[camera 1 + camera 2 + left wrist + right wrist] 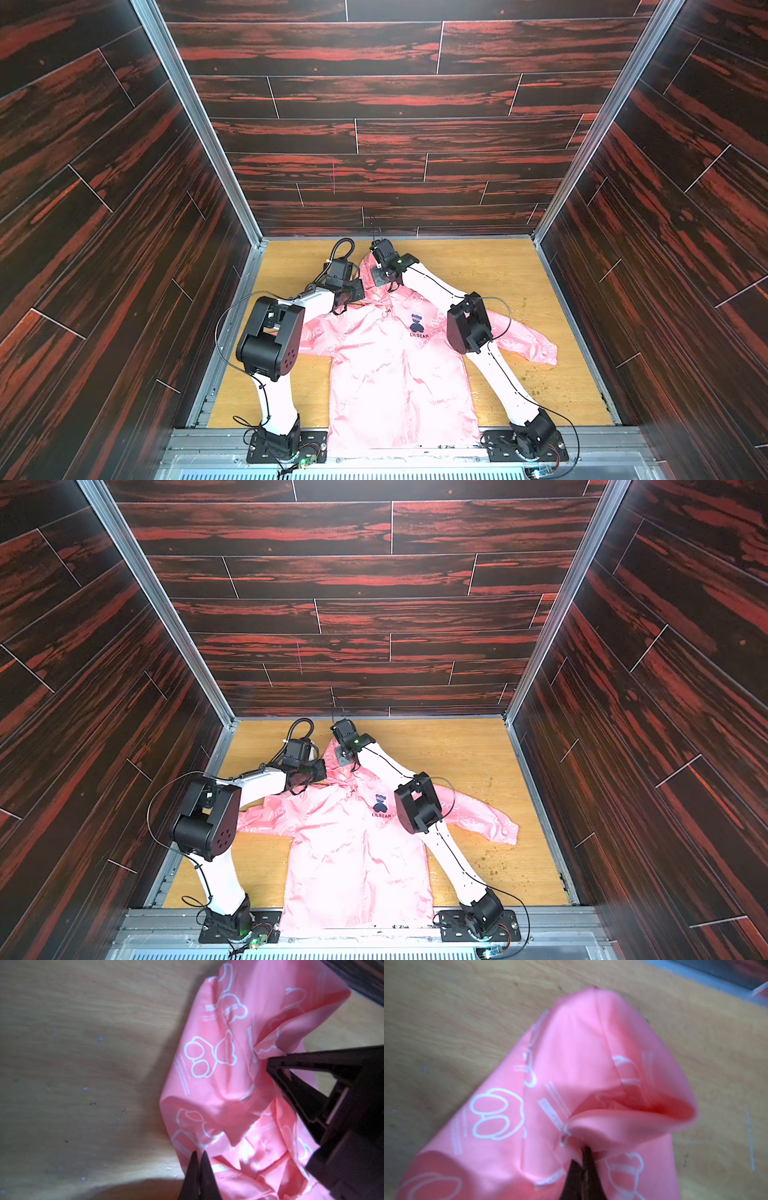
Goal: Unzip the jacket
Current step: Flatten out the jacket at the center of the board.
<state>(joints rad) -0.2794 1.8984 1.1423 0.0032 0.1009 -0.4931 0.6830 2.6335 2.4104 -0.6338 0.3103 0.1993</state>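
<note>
The jacket's (pixel 395 395) hood (pixel 591 1053) is being pinched tight by the left gripper (pixel 199 1153) and right gripper (pixel 586 1150); the zipper (pixel 399 374) is being seen running from them toward the table's (pixel 519 270) near edge.

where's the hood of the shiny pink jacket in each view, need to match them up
Both top views: shiny pink jacket's hood lies at the garment's far end, just below picture centre.
Left wrist: fills the right half.
Right wrist: bunched across the centre.
Shared landmark: light wooden tabletop around it.
</note>
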